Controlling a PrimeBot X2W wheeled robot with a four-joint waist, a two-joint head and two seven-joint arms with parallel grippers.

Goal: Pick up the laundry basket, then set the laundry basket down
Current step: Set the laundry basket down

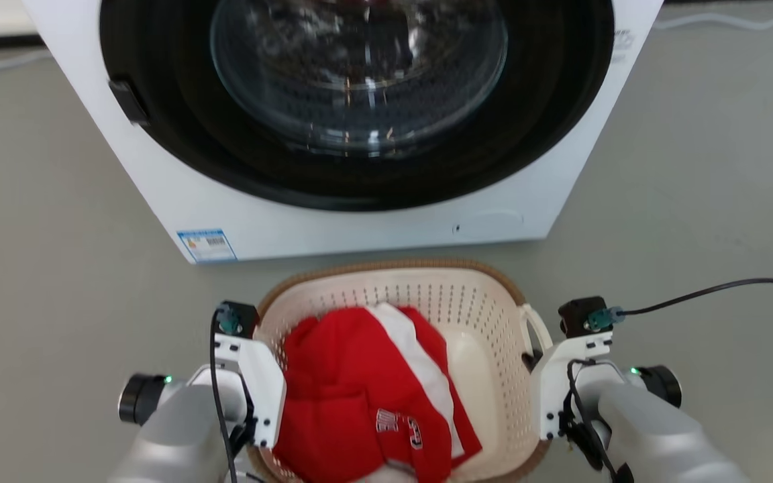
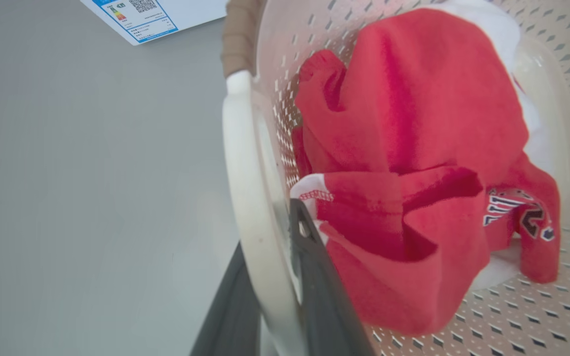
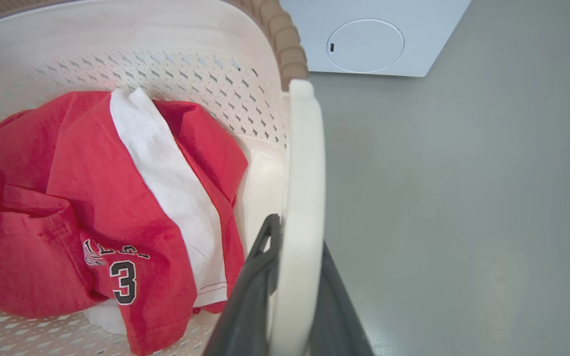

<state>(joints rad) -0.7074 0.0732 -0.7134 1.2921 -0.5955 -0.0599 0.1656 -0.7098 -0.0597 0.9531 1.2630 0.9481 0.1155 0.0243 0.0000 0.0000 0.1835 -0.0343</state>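
Evidently the grasp was made: the left gripper (image 2: 267,232) had its jaws pinching the left loop handle (image 2: 245,163), and the right gripper (image 3: 297,237) had its jaws pinching the right loop handle (image 3: 305,148). The laundry basket (image 1: 427,298), holding a red shirt (image 1: 353,382), sat at lower centre of the head view, just before the washing machine (image 1: 359,228). Whether it had left the floor (image 1: 695,201) could not be told. Whatever was left of the lift and the setting down, and then the letting go, looked to remain.
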